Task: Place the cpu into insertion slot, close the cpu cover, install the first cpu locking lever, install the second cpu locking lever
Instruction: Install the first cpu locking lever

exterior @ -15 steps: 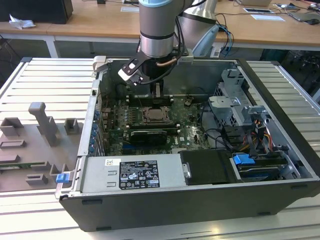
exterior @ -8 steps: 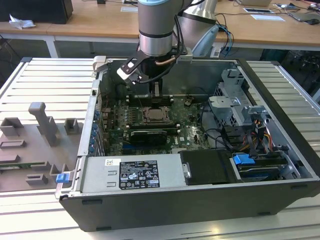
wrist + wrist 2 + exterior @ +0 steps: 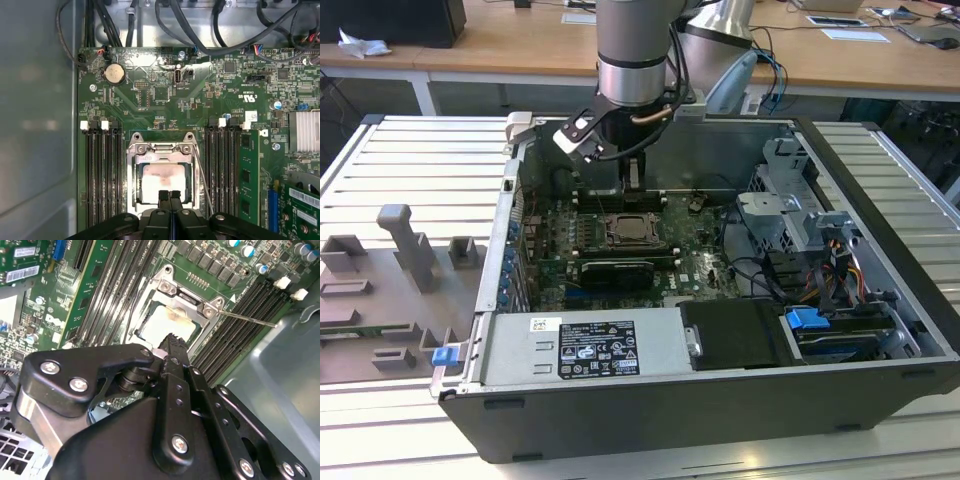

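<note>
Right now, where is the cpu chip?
In the first wrist view the cpu lies in the insertion slot, framed by the cpu cover, between two banks of memory slots, close by the shut fingers.

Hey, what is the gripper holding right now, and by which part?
Nothing. The gripper has its jaws shut together, empty, over the edge of the cpu cover.

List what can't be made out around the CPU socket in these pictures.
- First wrist view: the claw hides the near edge of the cpu cover, so contact cannot be judged. The locking lever runs behind the claw at its far end.
- Second wrist view: the claw covers part of the cpu.
- Exterior view: whether the locking lever is latched is too small to tell.
</note>
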Controlling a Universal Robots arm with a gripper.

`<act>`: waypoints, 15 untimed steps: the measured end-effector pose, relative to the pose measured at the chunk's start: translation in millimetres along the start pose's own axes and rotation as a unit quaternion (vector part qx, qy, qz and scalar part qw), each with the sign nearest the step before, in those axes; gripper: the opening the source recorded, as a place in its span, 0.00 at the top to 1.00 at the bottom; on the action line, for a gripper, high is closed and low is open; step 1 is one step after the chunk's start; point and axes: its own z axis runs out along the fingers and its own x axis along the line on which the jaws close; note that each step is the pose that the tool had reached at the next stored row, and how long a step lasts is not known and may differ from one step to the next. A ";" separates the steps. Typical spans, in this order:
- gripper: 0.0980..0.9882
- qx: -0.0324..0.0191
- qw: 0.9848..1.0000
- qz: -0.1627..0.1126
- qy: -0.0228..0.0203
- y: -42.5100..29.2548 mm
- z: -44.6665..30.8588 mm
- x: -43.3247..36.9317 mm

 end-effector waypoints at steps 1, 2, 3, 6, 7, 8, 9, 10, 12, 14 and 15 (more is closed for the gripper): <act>0.99 0.000 1.000 0.000 0.000 0.1 -1.8 0.0; 0.99 0.000 1.000 0.000 0.000 0.2 -4.4 0.0; 0.99 0.000 1.000 0.000 0.000 0.3 -7.4 -0.1; 0.99 0.000 1.000 0.000 -0.001 0.9 -19.6 -0.1; 0.99 0.000 1.000 -0.012 -0.001 0.9 -19.6 -0.1; 0.99 0.000 1.000 -0.030 -0.001 0.9 -19.6 -0.1; 0.99 0.000 0.999 -0.040 -0.001 0.9 -19.7 -0.1; 0.99 0.000 0.999 -0.048 -0.001 0.9 -19.7 -0.1; 0.99 -0.001 0.998 -0.066 -0.001 0.9 -19.7 -0.1; 0.99 -0.001 0.996 -0.086 0.000 0.9 -19.7 -0.1; 0.99 -0.001 0.995 -0.100 0.000 0.9 -19.6 -0.1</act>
